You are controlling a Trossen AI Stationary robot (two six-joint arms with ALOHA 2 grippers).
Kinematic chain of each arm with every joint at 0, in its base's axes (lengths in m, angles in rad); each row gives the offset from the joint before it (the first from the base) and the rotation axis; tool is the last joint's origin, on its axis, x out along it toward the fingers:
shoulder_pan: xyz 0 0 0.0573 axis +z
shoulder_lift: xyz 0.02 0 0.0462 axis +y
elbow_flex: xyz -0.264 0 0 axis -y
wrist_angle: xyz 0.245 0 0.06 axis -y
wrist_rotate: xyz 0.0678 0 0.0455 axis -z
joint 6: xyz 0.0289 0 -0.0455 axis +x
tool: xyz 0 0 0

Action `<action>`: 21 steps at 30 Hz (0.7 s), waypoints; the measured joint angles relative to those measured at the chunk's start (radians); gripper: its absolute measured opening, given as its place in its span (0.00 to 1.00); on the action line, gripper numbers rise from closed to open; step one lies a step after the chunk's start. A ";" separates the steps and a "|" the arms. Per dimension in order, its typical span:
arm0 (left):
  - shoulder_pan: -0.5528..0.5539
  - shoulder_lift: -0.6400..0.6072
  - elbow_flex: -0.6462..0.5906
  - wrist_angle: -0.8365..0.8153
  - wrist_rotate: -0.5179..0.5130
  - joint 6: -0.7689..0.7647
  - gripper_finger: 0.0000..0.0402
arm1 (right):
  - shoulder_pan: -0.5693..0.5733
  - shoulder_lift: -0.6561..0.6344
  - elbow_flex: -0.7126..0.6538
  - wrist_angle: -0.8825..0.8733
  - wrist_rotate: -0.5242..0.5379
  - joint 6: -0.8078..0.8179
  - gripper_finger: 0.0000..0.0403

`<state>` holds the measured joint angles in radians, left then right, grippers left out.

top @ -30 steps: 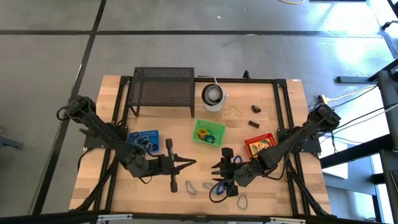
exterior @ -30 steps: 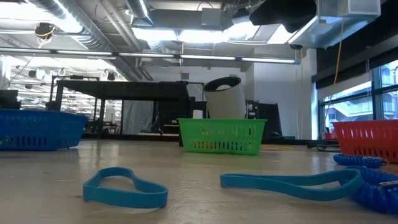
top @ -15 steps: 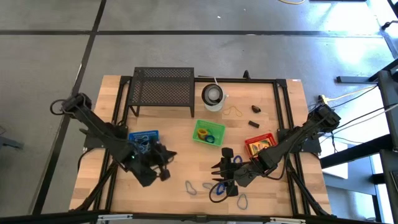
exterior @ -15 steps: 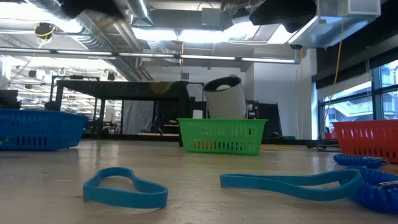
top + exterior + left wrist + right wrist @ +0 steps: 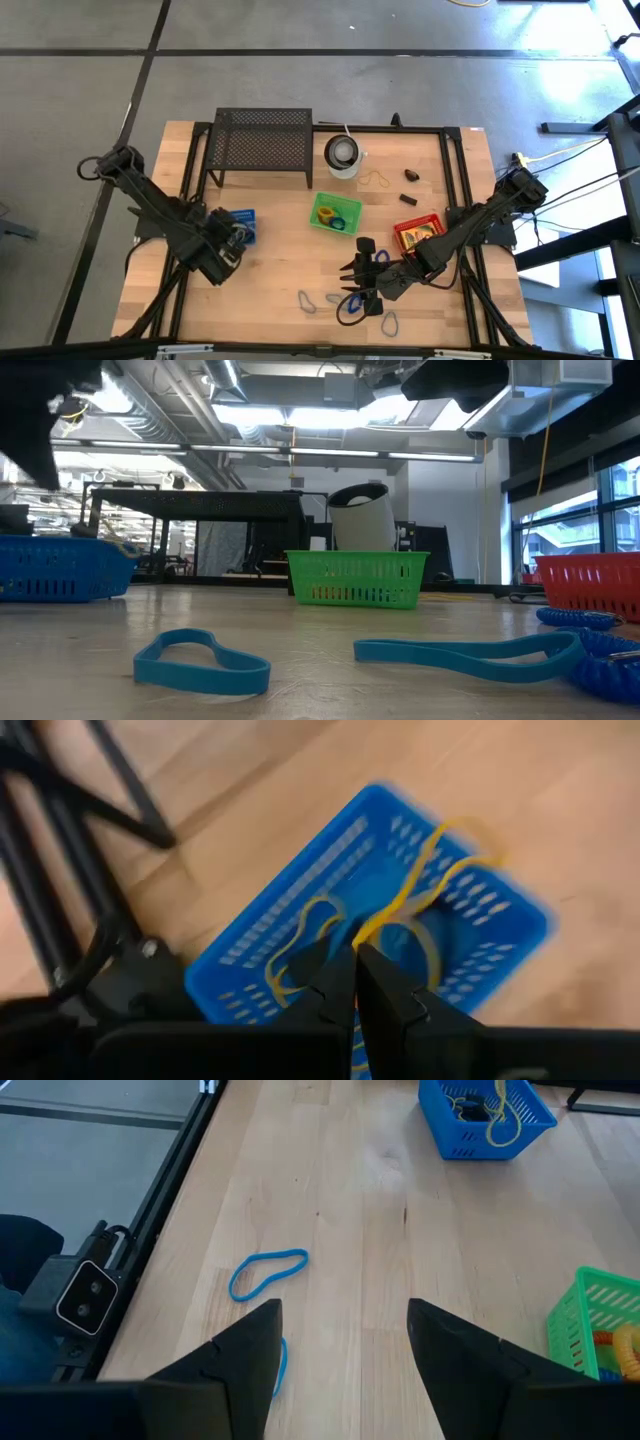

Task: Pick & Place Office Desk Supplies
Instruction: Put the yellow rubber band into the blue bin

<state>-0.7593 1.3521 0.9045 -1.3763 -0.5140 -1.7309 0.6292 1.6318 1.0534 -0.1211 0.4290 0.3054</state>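
My left gripper hangs shut above the blue basket at the table's left, with a yellow rubber band between its fingertips. Another yellow band lies inside that basket. My right gripper stands open above the near middle of the table, over bare wood. A blue loop lies on the table beyond it, and two blue loops lie flat in the low view. My left gripper pinches the yellow rubber band at one spot of its loop between the ends of its two shut fingers, which slant down from above. The band loops slack from the fingertips over the basket's inside; whether it touches the basket I cannot tell.
A green basket with loops stands mid-table and a red basket at the right. The white cup and black mesh rack stand at the far edge. A thin yellow band, black clips and blue loops lie loose.
My left gripper has swung from the table's near middle toward the left edge and stands over the blue basket. It has rolled and tipped from nearly level to slanting down, staying shut. My right gripper has kept still.
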 joint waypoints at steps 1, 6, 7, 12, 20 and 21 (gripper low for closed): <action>0.000 0.000 -0.021 0.004 0.019 -0.014 0.01 | 0.000 0.000 0.000 0.000 0.000 0.000 0.54; 0.000 0.001 -0.110 0.014 0.188 -0.053 0.01 | 0.000 0.000 0.000 0.000 0.000 0.000 0.54; 0.000 0.001 -0.122 0.015 0.222 -0.060 0.01 | 0.000 0.000 0.000 0.000 0.000 0.000 0.54; 0.000 0.001 -0.161 0.022 0.273 -0.091 0.01 | 0.000 0.000 0.000 0.000 0.000 0.000 0.54; 0.000 0.001 -0.161 0.125 0.155 -0.067 0.01 | 0.000 0.000 0.000 0.000 0.000 0.000 0.54; 0.000 0.001 -0.161 0.142 0.145 -0.053 0.01 | 0.000 0.000 0.000 0.000 0.000 0.000 0.54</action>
<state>-0.7597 1.3529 0.7437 -1.2340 -0.3687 -1.7837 0.6289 1.6318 1.0534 -0.1211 0.4290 0.3050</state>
